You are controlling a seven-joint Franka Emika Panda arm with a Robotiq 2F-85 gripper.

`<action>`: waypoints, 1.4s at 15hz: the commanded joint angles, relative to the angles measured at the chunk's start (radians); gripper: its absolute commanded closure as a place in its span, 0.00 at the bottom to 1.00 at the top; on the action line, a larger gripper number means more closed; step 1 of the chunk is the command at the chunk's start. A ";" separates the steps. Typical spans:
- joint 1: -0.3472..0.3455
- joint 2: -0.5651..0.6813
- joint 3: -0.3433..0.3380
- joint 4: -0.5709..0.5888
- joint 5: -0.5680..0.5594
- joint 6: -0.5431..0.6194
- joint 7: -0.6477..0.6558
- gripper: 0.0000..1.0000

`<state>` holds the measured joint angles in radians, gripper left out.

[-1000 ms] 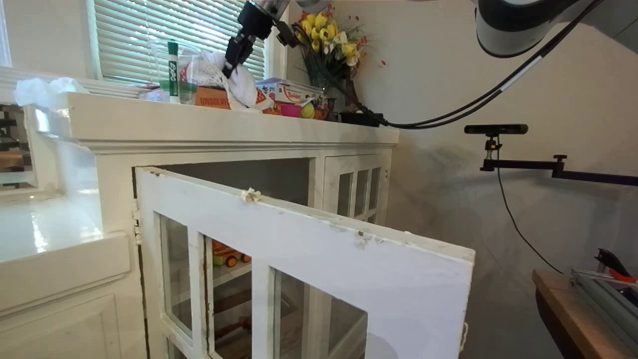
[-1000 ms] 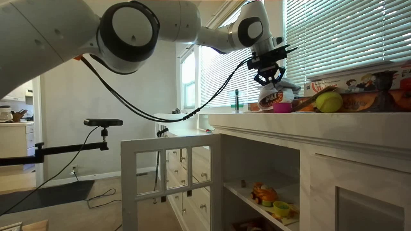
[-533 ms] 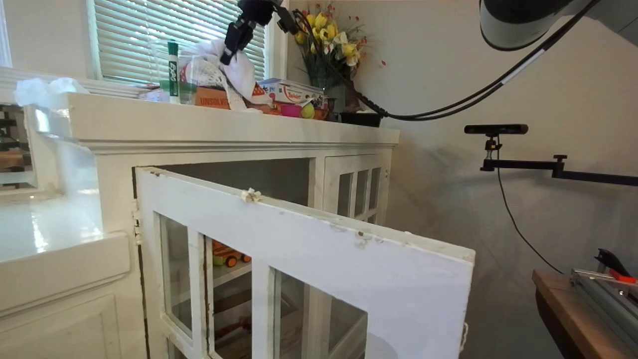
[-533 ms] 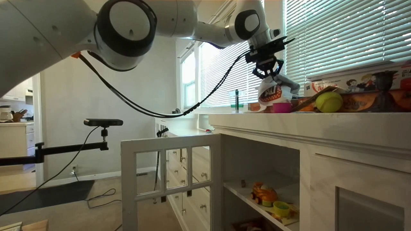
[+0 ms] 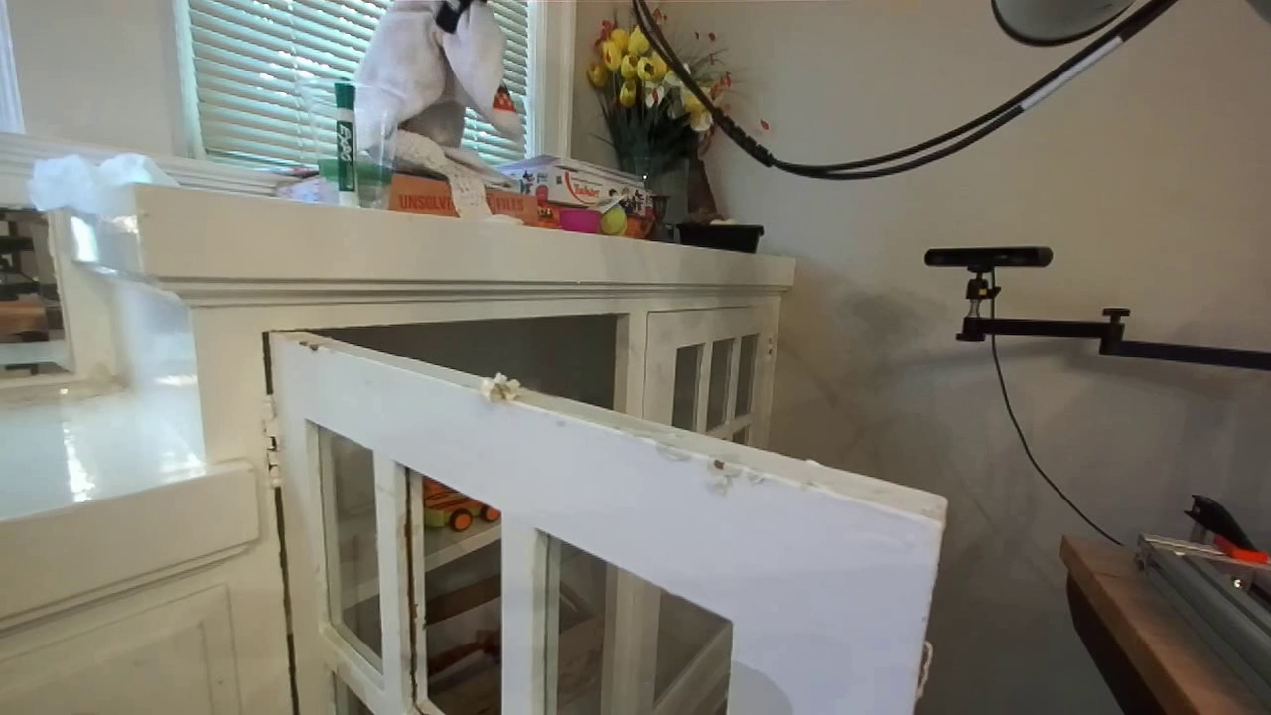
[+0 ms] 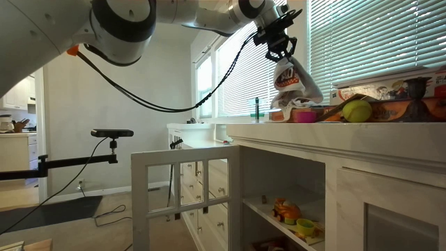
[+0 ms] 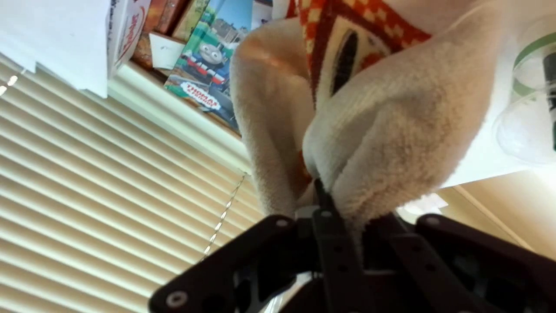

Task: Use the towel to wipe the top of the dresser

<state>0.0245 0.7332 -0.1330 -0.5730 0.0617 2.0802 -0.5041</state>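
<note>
The towel is white and fluffy with a red printed patch and a lacy lower end. It hangs from my gripper in both exterior views (image 5: 412, 70) (image 6: 303, 82). It fills the middle of the wrist view (image 7: 404, 130). My gripper (image 6: 288, 58) is shut on its upper part; the fingers pinch a fold of it in the wrist view (image 7: 347, 213). Most of the towel is above the dresser top (image 5: 447, 253); the lacy end reaches down over the orange box and to the surface. The dresser's white front edge also shows in an exterior view (image 6: 331, 134).
An orange box (image 5: 422, 194), a clear cup with a green marker (image 5: 346, 144), a pink cup (image 6: 305, 117), a tennis ball (image 6: 357, 111), a game box (image 6: 376, 92) and a dark candle holder (image 6: 416, 99) stand on top. A cabinet door (image 5: 616, 447) juts open below.
My gripper has risen and shifted slightly toward the open-door end, lifting the towel. The towel was bunched on the dresser and now hangs stretched, uncovering more of the orange box.
</note>
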 commanded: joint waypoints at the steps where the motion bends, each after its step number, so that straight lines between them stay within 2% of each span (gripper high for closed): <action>1: 0.055 -0.093 -0.049 -0.065 -0.055 -0.065 0.092 0.98; 4: 0.040 -0.131 -0.004 -0.099 0.020 -0.220 0.096 0.98; 8: 0.025 -0.171 0.009 -0.175 0.071 -0.352 0.132 0.98; 11: -0.002 -0.187 0.014 -0.244 0.122 -0.376 0.158 0.98; 15: -0.065 -0.185 0.036 -0.338 0.246 -0.400 0.141 0.98; 21: -0.112 -0.152 0.036 -0.432 0.331 -0.351 0.131 0.98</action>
<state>-0.0720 0.5930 -0.1075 -0.9427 0.3492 1.6913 -0.3710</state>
